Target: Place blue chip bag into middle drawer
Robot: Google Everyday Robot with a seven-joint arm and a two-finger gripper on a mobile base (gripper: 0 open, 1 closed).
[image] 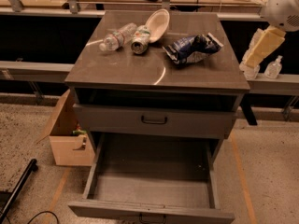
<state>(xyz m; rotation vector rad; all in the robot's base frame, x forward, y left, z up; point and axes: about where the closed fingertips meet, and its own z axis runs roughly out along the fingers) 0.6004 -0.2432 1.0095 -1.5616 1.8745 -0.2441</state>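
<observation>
Currently at the approach step, nothing grasped yet. Blue chip bag (191,48) lies crumpled on the cabinet top (140,71), right-rear area, well apart from the front edge. Gripper (254,59) hangs off the cabinet's right side, past the top's right edge, well above the bag's level but not touching it or anything else. Cannot tell whether the gripper is spread or pressed together; it holds nothing visible.

Middle drawer (149,190) is pulled out wide at the bottom, grey base bare, so the drop target is ready. Above it sits the shallower drawer front with a black bar handle (154,120), closed.

Other stuff on the top, left of the bag: clear plastic bottle (117,36) on its side, crushed can (140,33) just beside it, white bowl (158,20) tilted behind the can. The can is the nearest to the bag but apart from it. Cardboard box (70,139) on the floor, left of the cabinet.

Next move, by my read: bring the gripper in leftward over the top, come down on the bag's middle and close on the foil. Bag is crinkly and slick, so the pinch may slip. After that, lift clear, move forward past the front edge and lower into the open drawer.
</observation>
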